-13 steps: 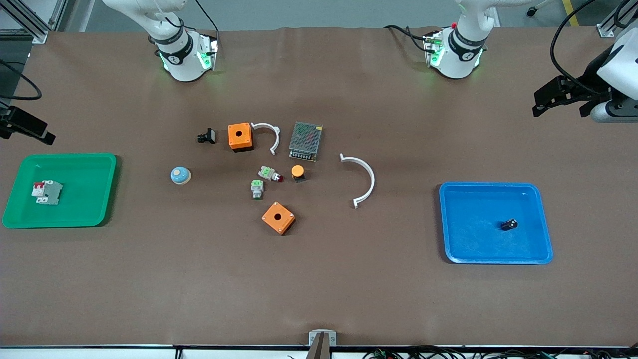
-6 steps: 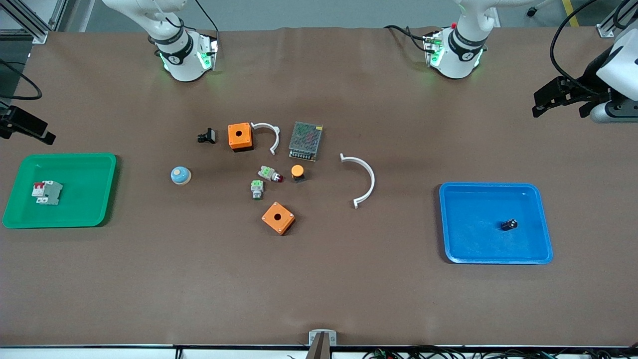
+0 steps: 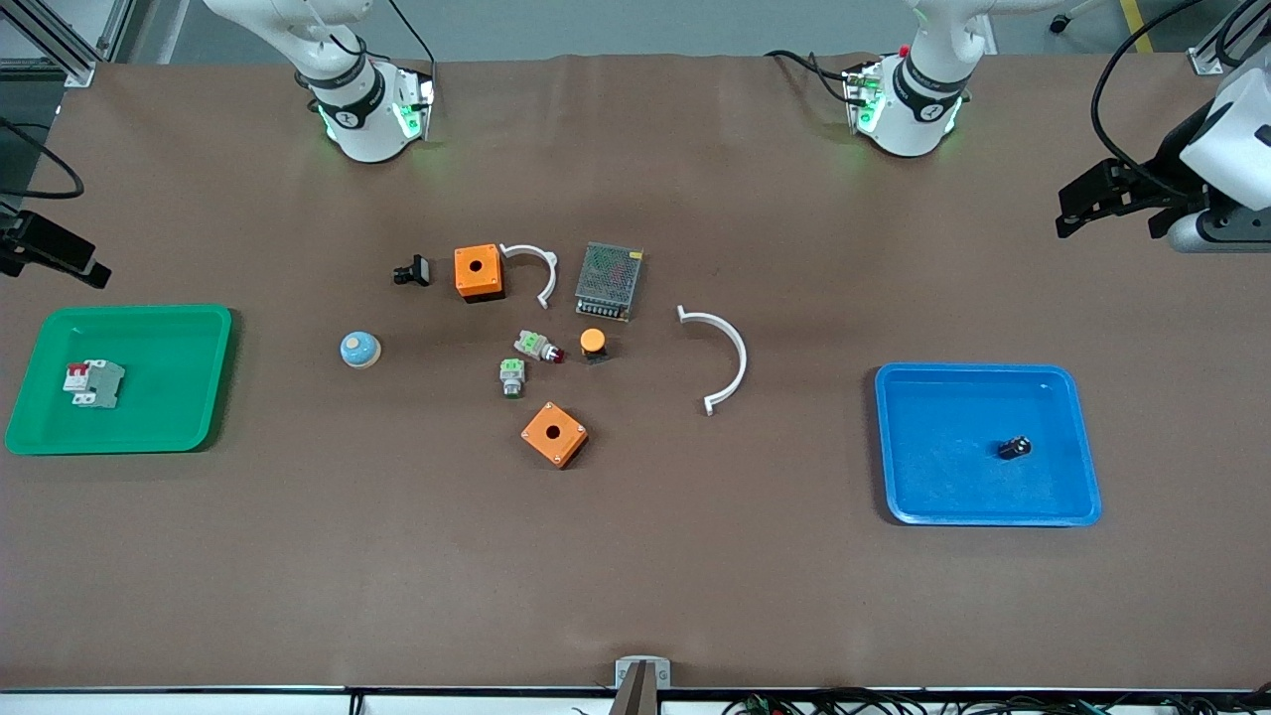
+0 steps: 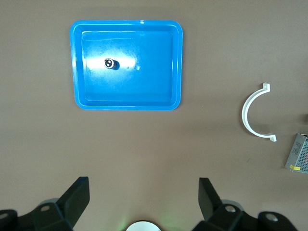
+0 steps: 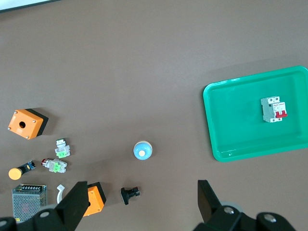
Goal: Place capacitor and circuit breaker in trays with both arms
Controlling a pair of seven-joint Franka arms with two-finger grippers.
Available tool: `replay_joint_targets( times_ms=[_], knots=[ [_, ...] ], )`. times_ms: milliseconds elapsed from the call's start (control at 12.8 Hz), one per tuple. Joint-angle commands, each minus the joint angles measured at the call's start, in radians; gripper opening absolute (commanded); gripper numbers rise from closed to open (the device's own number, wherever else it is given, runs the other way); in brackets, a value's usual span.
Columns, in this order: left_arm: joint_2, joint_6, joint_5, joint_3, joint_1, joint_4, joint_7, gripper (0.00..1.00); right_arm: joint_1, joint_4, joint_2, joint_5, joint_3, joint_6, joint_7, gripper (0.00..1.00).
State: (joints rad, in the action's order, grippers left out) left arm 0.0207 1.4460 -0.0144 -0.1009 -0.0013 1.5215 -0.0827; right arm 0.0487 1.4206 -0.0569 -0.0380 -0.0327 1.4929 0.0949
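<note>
The capacitor (image 3: 1013, 448), a tiny black cylinder, lies in the blue tray (image 3: 923, 497) at the left arm's end of the table; it also shows in the left wrist view (image 4: 110, 63). The circuit breaker (image 3: 94, 382), grey with red levers, lies in the green tray (image 3: 179, 417) at the right arm's end; it also shows in the right wrist view (image 5: 273, 109). My left gripper (image 4: 143, 192) (image 3: 1110, 220) is open and empty, high up near the table's end past the blue tray. My right gripper (image 5: 142, 192) is open and empty, high up near the green tray's end (image 3: 60, 260).
In the table's middle lie two orange boxes (image 3: 478, 271) (image 3: 554, 434), a black clip-like part (image 3: 411, 270), a blue-topped knob (image 3: 358, 349), two grey-and-green push-buttons (image 3: 511, 376), an orange-capped button (image 3: 593, 343), a metal mesh box (image 3: 609, 280) and two white arcs (image 3: 730, 357).
The left arm's hand has shifted slightly at the table's end. The right gripper, both trays and all parts lie as before.
</note>
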Motion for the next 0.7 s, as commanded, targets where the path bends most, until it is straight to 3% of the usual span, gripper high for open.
replay_joint_targets(
  times_ms=[0, 623],
  knots=[
    [0.005, 0.007, -0.001, 0.0, 0.0, 0.002, 0.011, 1.0, 0.01, -0.003, 0.011, 0.003, 0.01, -0.002, 0.008, 1.0],
    [0.005, 0.005, 0.001, 0.001, 0.0, -0.018, -0.003, 1.0, 0.007, -0.003, 0.011, 0.004, 0.01, 0.003, 0.006, 1.0]
  ],
)
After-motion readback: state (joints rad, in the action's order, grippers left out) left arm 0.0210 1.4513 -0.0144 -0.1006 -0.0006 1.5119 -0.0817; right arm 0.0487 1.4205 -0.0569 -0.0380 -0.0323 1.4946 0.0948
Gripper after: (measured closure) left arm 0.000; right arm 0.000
